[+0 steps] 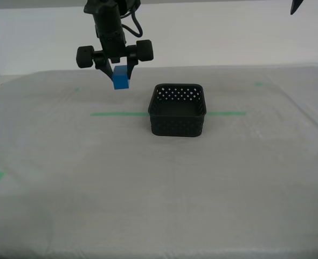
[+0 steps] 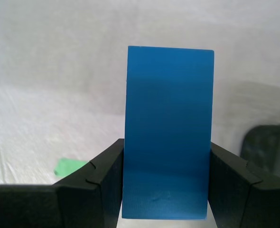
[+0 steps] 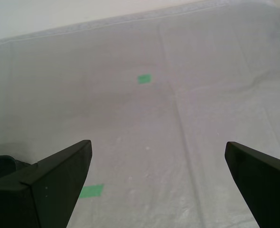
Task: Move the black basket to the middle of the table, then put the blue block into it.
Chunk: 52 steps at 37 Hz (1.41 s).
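So the second gripper [image 1: 119,72] has the blue block [image 1: 120,79] pinched between its fingers, hanging in the air off to the exterior view's left of the black basket [image 1: 178,109]. In the second wrist view the jaws press on the block's two long side faces near its lower end, so most of it sticks out past the fingertips [image 2: 109,164].

It looks like a stiff, light little thing with smooth plain faces, so I'd guess it could slip or pivot if the squeeze is loose. A grip closer to its middle would probably be safer.

The basket sits on the table [image 1: 67,162] over the green tape line [image 1: 118,114], roughly central, mouth open and nothing in it. Its walls are fairly tall, so a good bit of height needed to clear the rim.

The first gripper [image 3: 156,156] is spread wide, holding nothing, over bare cloth. Plenty of free table all round.
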Motion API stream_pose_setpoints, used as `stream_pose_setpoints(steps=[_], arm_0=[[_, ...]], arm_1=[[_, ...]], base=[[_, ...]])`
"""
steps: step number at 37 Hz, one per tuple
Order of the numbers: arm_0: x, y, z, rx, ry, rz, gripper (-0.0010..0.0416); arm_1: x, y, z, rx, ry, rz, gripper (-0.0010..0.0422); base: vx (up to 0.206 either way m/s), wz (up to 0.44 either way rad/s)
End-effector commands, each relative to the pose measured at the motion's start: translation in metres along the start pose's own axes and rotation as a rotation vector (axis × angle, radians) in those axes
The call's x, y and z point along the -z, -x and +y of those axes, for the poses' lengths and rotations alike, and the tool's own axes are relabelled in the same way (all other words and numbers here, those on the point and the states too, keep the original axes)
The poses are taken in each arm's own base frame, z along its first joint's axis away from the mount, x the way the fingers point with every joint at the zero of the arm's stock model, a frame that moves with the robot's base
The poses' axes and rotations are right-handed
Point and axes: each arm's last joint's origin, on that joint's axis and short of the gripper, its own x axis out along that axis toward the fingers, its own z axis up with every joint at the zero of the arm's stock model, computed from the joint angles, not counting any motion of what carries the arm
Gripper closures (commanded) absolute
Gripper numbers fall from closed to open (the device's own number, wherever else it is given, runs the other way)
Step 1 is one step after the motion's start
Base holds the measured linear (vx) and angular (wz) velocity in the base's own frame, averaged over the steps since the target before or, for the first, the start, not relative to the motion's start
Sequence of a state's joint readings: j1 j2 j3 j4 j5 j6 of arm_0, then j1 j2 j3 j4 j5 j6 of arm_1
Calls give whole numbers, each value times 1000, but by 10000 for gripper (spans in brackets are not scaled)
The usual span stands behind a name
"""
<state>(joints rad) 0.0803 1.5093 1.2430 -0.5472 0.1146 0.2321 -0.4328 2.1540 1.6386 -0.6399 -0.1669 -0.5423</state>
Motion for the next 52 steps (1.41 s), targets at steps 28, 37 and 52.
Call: stream_pose_setpoints(steps=[28, 37, 52], arm_0=[[0, 0, 0, 2, 1, -3, 12], [0, 0, 0, 2, 0, -3, 12], [-2, 1, 0, -1, -1, -15, 12]], arm_1=[[67, 31, -88, 91, -126, 22, 412], [82, 36, -104, 132, -143, 3, 412], [101, -1, -120, 140, -157, 26, 412]], base=[[0, 0], [0, 0], [0, 0]])
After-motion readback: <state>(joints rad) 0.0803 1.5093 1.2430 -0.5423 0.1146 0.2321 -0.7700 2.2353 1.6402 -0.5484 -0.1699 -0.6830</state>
